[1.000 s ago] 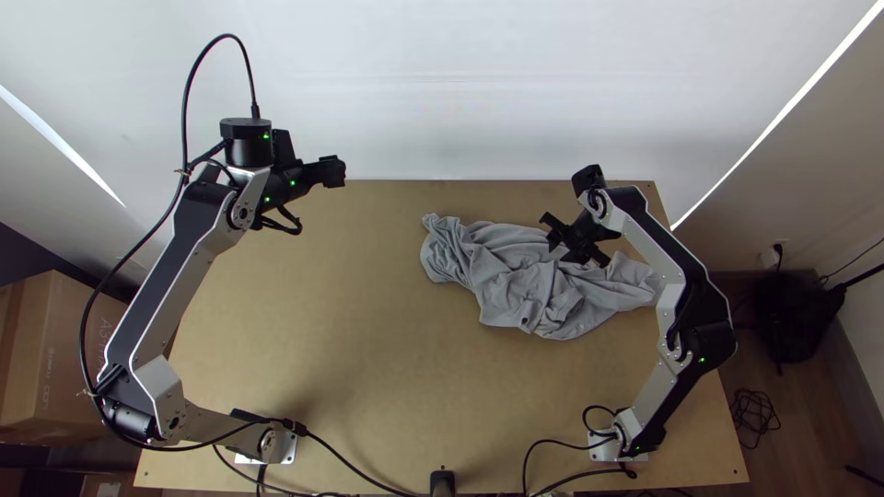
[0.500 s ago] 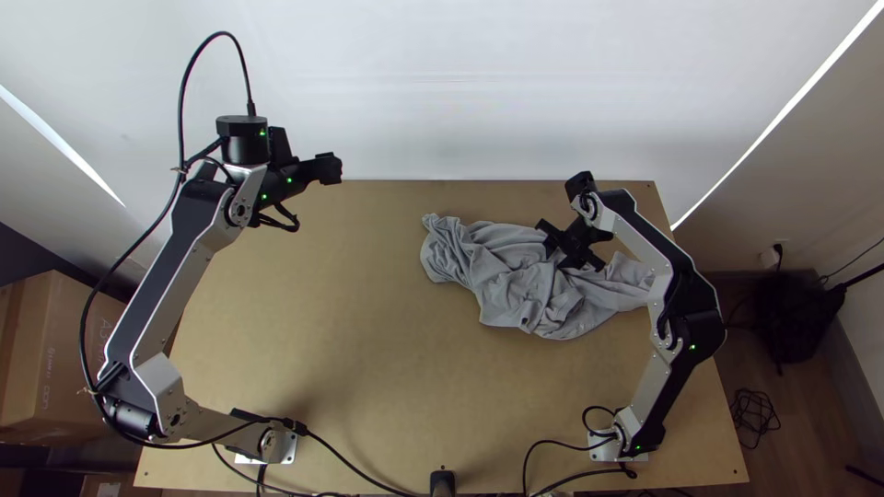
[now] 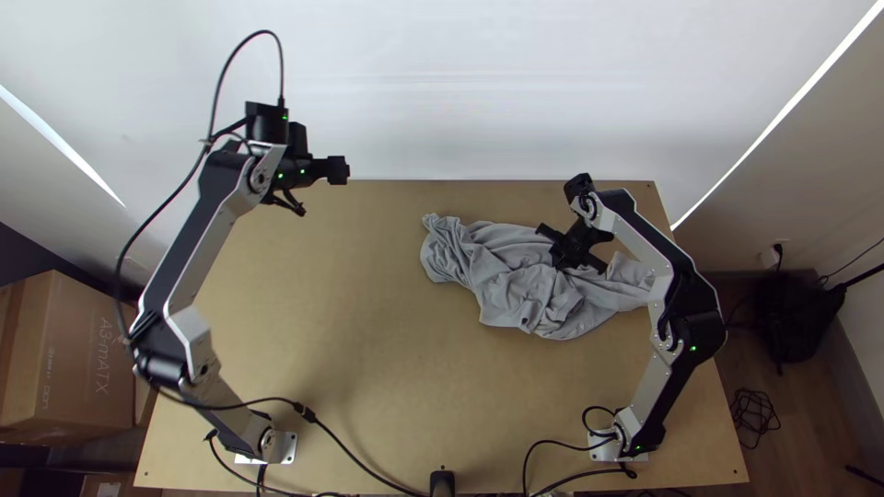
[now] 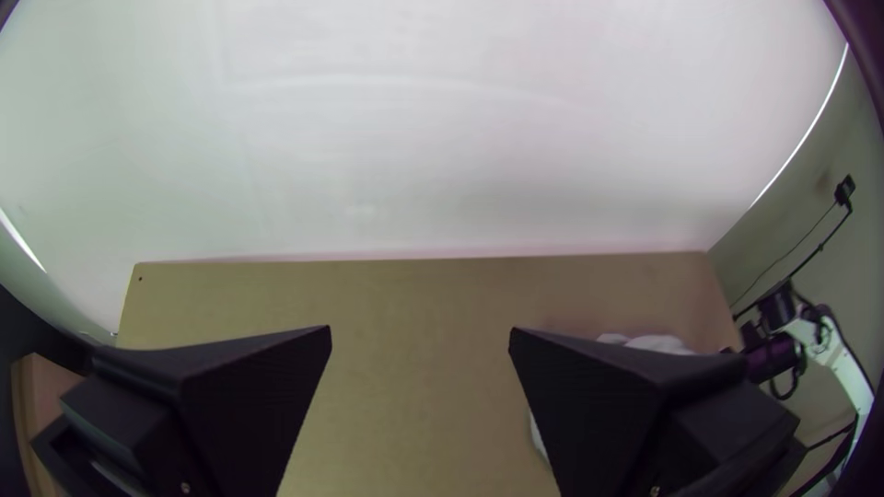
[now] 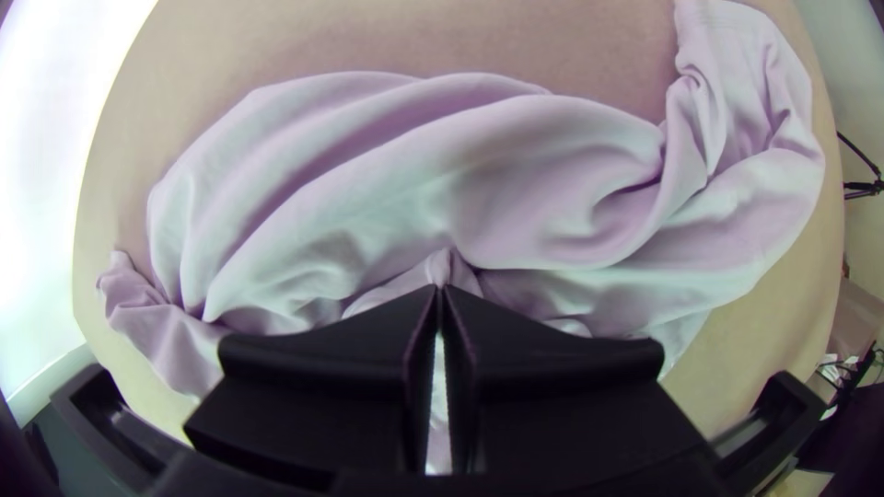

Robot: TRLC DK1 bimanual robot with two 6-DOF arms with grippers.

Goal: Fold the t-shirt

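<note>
one grey t-shirt [image 3: 511,299] lies bunched on the light wooden table [image 3: 368,368] in the top view, right of the middle and toward the far edge, its folds running roughly sideways. the right gripper [image 3: 564,261] is down at the cloth, about midway along its far side. the left gripper [image 3: 338,171] hangs by the far edge on the left, well apart from the shirt. a cardboard box [image 3: 92,368] stands beyond the table's left side, and a cable coil [image 3: 755,419] lies on the floor to the right.

in the left wrist view, the left gripper's fingers are spread wide with nothing between them. part of the t-shirt shows past one finger, and the right arm [image 4: 843,364] is farther off.

in the right wrist view, the right gripper's fingertips are drawn together on a small raised pinch of the shirt. long, soft folds sweep across in front of them, with a twisted, crumpled part toward one end.
</note>
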